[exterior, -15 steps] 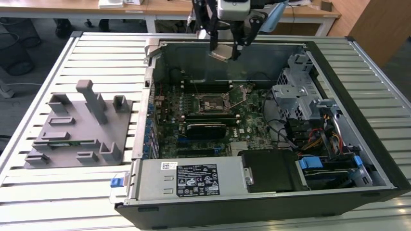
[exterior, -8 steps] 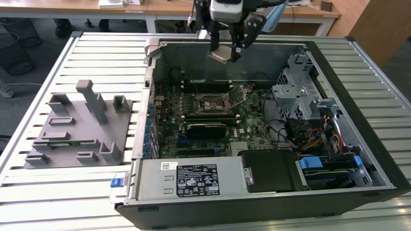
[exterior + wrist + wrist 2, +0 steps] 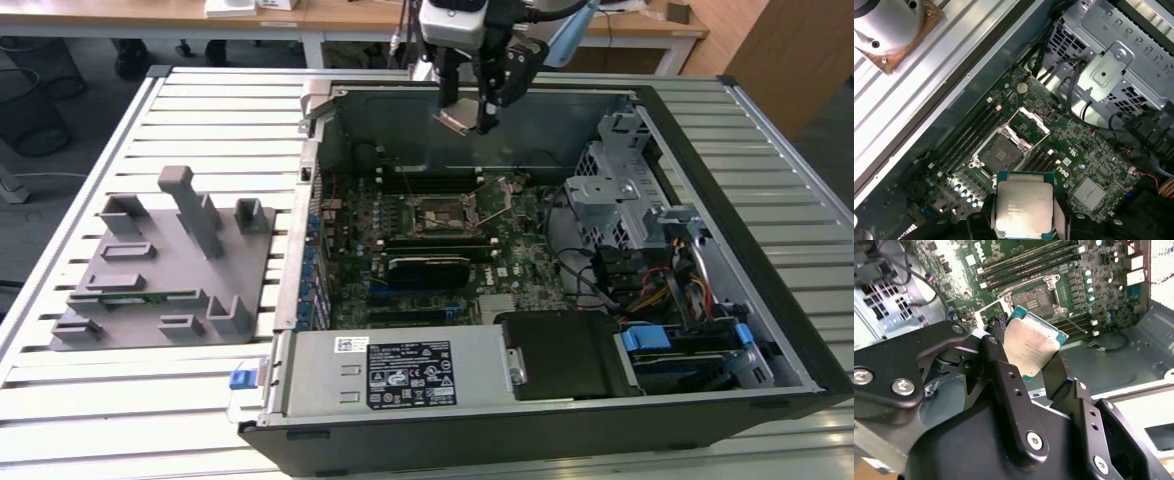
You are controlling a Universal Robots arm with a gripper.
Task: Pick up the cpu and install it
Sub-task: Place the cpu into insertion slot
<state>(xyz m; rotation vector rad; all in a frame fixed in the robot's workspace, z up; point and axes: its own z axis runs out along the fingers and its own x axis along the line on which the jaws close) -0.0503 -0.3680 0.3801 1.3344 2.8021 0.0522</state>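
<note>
second wrist view showed the pincer [image 3: 1028, 357] clamped on the cpu [image 3: 1033, 340] by two opposite edges, hanging above the open socket [image 3: 1036, 299], well clear of it. judgement: square the cpu to the socket, keep it level, avoid dragging across contacts.

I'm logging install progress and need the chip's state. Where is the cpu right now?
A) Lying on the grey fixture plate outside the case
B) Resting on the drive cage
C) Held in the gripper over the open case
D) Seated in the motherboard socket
C: in the first wrist view the cpu is clamped between the fingers of the gripper, while the motherboard socket lies empty with its frame raised.
</note>
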